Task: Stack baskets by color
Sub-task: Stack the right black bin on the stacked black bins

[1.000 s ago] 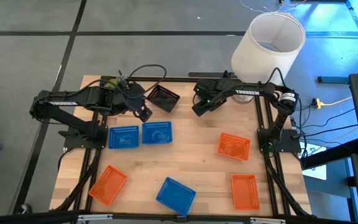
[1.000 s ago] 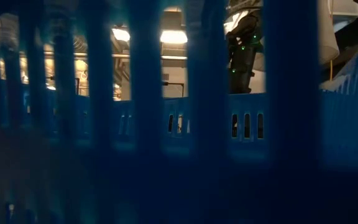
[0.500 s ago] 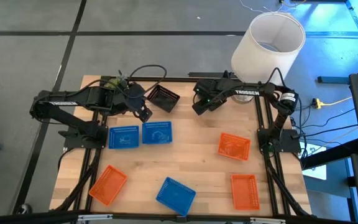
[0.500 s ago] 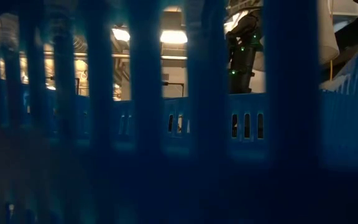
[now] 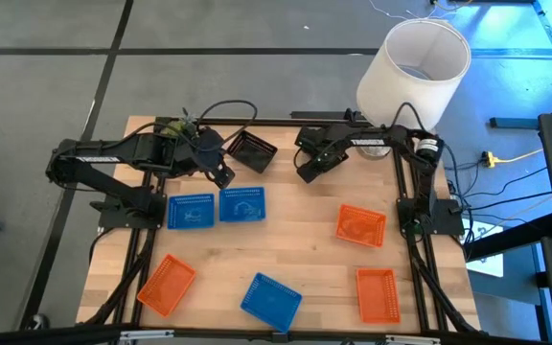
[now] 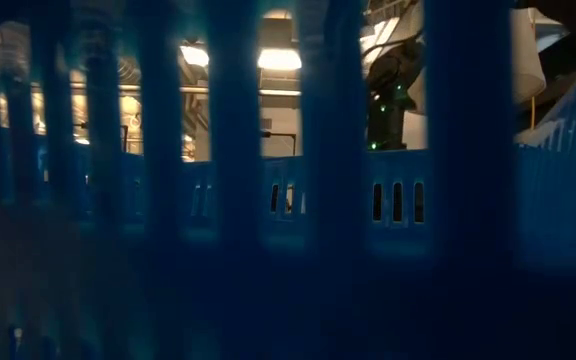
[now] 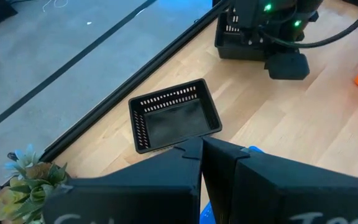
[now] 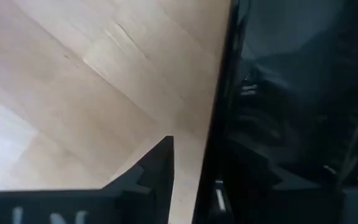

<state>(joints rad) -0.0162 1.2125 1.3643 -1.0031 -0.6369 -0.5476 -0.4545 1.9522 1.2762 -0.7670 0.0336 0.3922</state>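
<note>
My right gripper (image 5: pixel 307 171) (image 8: pixel 213 174) points down, open, at a black basket (image 7: pixel 232 43) on the table's far side, mostly hidden under that arm in the high view. One finger (image 8: pixel 160 165) stands outside the basket's wall (image 8: pixel 225 93); the other side is dark. A second black basket (image 5: pixel 252 150) (image 7: pixel 176 121) sits on the table to its left. My left gripper (image 5: pixel 222 176) (image 7: pixel 201 158) hangs shut and empty above the table near two blue baskets (image 5: pixel 191 212) (image 5: pixel 242 204). A third blue basket (image 5: pixel 270 299) and three orange ones (image 5: pixel 167 284) (image 5: pixel 361 225) (image 5: pixel 376 293) lie apart. My right gripper comes from above at the black basket's wall (image 8: pixel 225 93), with one finger outside it. I cannot tell whether any finger touches the basket, which rests flat on the table.
A big white lampshade (image 5: pixel 413 72) stands off the far right corner. A small plant (image 5: pixel 171 127) is at the far left. The lattice wall of a blue basket (image 6: pixel 268 200) fills the low view. Bare wood lies at the table's middle.
My right gripper has gone down toward the black basket below it, its fingers staying open. My left arm has kept still.
</note>
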